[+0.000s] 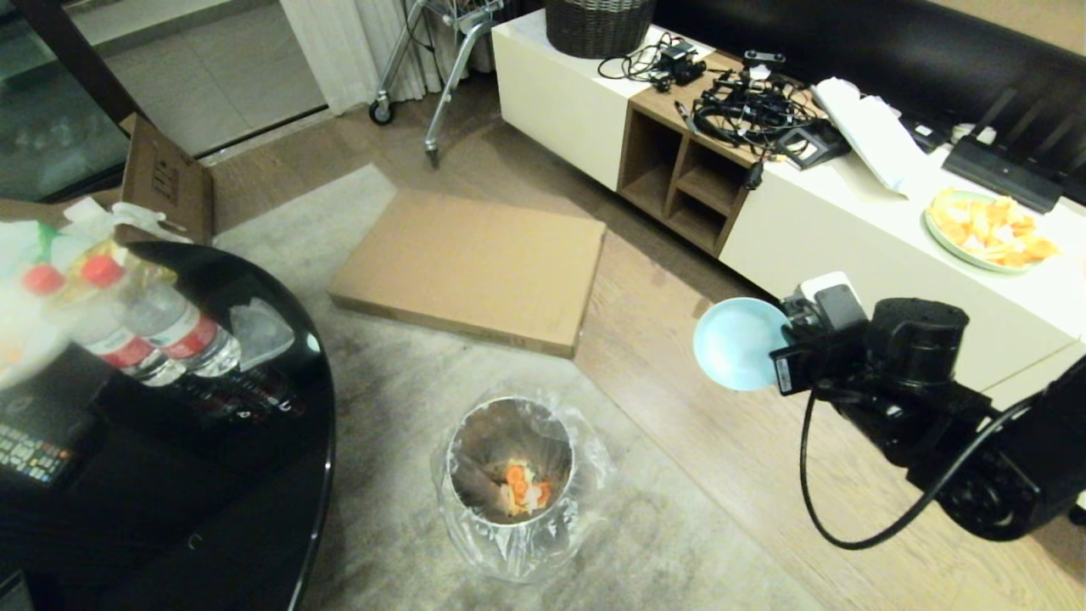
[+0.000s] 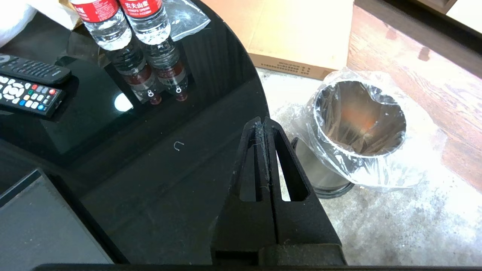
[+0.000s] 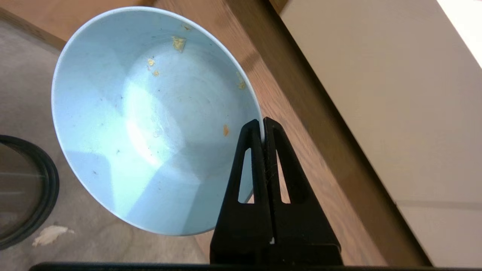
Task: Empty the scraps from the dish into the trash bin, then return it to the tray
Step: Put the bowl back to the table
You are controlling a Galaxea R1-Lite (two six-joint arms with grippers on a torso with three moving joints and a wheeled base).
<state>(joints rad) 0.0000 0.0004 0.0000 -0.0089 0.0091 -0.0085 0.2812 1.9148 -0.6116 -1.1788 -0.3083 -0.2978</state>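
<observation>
Pinching the dish [image 3: 150, 124] by its rim, the right gripper [image 3: 262, 126] is fully clamped, holding it tilted and nearly bare (crumbs only). Scraps [image 1: 526, 488] lie in the trash bin [image 1: 511, 458] left of the claw; tray return remains.

Right gripper [image 3: 262, 124] jaws pinch rim of tilted dish [image 3: 150, 120]; few crumbs inside.

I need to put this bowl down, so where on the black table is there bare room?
On the black table, bare glass lies between the water bottles, the remote controls and the shut left gripper. The far edge by the bottles is crowded. The right gripper holds the bowl.
</observation>
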